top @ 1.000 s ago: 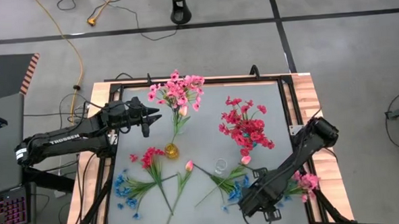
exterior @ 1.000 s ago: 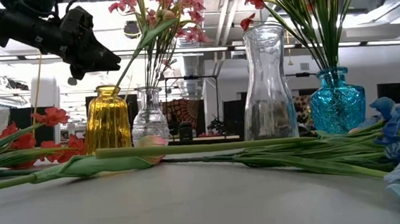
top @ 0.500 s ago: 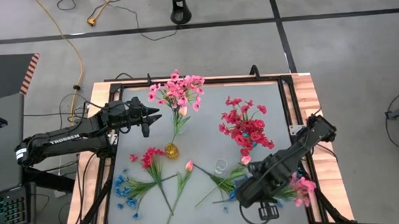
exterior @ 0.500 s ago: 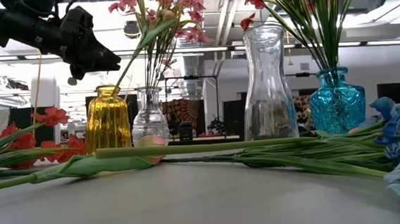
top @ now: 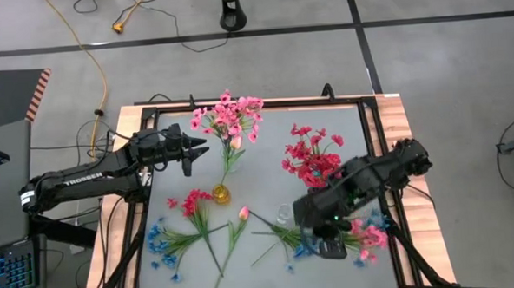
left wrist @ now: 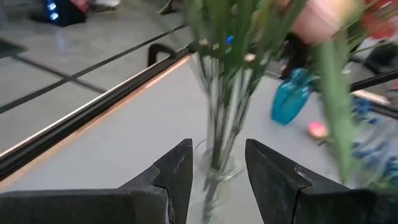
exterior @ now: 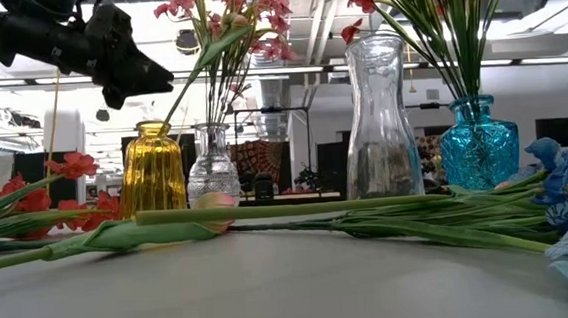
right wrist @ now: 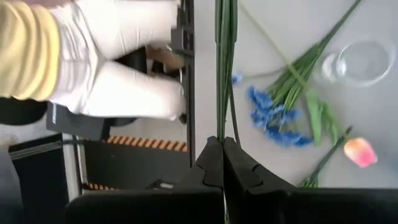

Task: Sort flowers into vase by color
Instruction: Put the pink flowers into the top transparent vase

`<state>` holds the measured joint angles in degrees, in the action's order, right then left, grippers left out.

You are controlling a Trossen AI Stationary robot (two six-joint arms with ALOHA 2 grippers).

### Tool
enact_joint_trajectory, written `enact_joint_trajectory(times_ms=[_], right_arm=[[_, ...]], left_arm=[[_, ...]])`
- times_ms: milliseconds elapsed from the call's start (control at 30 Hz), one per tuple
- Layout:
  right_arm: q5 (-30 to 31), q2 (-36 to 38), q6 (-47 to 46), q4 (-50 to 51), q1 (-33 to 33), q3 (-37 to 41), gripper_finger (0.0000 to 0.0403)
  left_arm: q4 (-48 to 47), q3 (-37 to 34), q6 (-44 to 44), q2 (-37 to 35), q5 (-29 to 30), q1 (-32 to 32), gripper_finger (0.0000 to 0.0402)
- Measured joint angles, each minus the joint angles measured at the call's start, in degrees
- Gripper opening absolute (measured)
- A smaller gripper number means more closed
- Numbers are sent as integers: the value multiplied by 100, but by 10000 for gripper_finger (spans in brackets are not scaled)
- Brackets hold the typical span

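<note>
My right gripper point(top: 320, 232) hangs over the near right part of the table, shut on a light pink sprig whose blossoms point(top: 370, 237) show beside it. My left gripper point(top: 196, 151) is open and waits in the air at the far left, beside the light pink bunch point(top: 230, 119); its fingers frame that bunch's clear vase point(left wrist: 214, 169) without touching. Red-pink flowers point(top: 317, 165) stand in the blue vase point(exterior: 478, 143). An empty clear vase point(top: 283, 214) and a yellow vase point(top: 221, 195) stand mid-table. Blue sprigs point(top: 164, 243), a red sprig point(top: 193, 203) and pink buds point(top: 243, 213) lie flat. My right gripper pinches the thin green stems point(right wrist: 222, 134) of the pink sprig between its two shut fingers. The stems run straight on past the fingertips, along the fingers. The sprig is lifted clear of the table, above the blue sprigs point(right wrist: 273, 118); its blossoms are out of the wrist view.
A black frame and wooden rim point(top: 394, 129) edge the table. A person in white trousers point(right wrist: 118, 68) stands just beyond the near edge. A tall clear vase point(exterior: 378, 117) stands between the yellow and blue vases. Loose stems point(exterior: 368, 218) cover the near half.
My right arm has risen from the table's near right corner and swung left toward the middle, carrying the pink sprig with it; the blossoms have come off the table edge and moved left.
</note>
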<state>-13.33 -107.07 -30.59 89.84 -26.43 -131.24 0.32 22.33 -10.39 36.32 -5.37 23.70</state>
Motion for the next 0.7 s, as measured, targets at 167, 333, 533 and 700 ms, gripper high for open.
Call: enact_joint_trajectory(times_ms=[167,333,533,700], right_arm=[[-5,0,606,-181,427,-359,18],[-12,59,1193,-779,875,-371,20],[-210,72,1756,-1858,1391,-376,21],[-425,72,1912,-2926,1785,-376,21]], left_arm=[[170,121,72,-2,-228,-2,135],[163,389,319,-39,-387,0,135],[179,723,457,-179,-528,0,135],[186,840,463,-363,-628,0,135]])
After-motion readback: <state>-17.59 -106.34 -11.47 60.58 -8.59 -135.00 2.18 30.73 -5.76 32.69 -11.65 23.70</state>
